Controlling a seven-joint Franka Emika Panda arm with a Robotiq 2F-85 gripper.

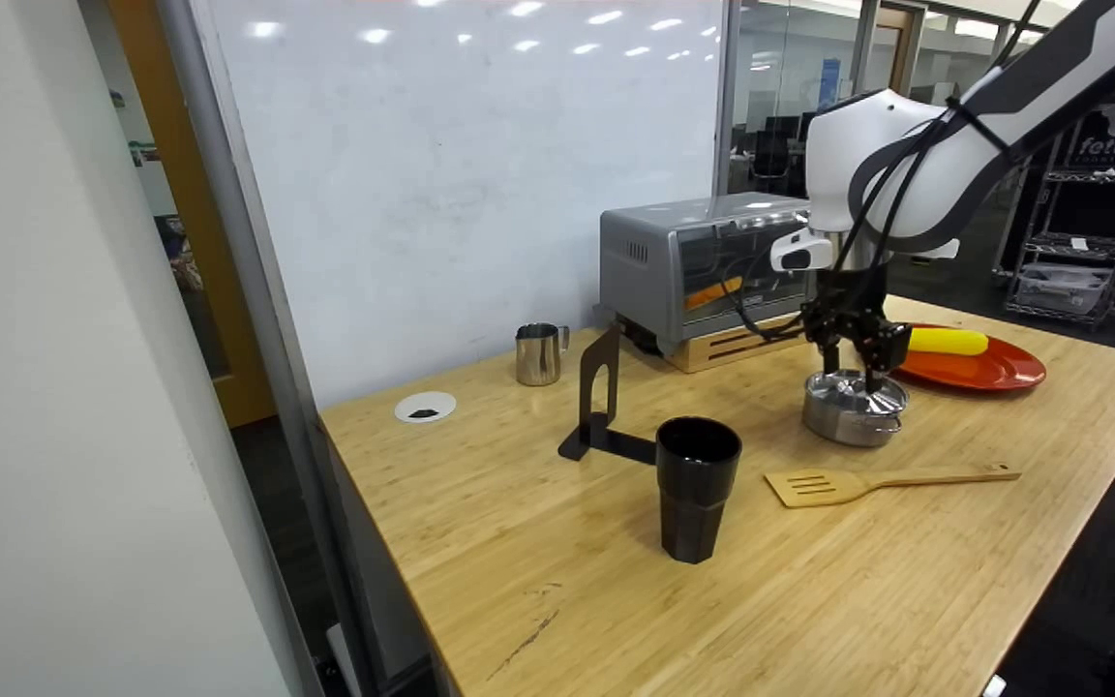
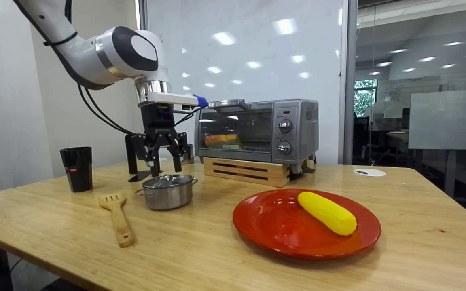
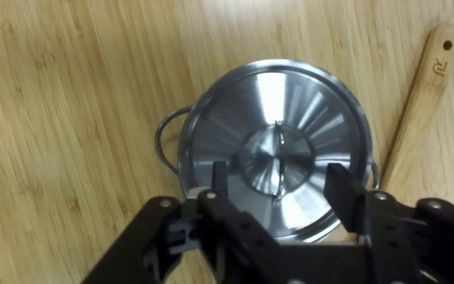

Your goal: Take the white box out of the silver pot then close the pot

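Pot [image 2: 170, 198], lid [image 3: 260, 152] on, contents hidden, fingers [image 3: 343, 197] apart above it

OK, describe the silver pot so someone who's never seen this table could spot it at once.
Start at the big gray toaster oven, then find the downward-pointing gripper in front of it. Just below that gripper, beside the wooden spatula, sits the silver pot. Unlike the upright, open steel cup, it is low, round, wider than tall and lidded.
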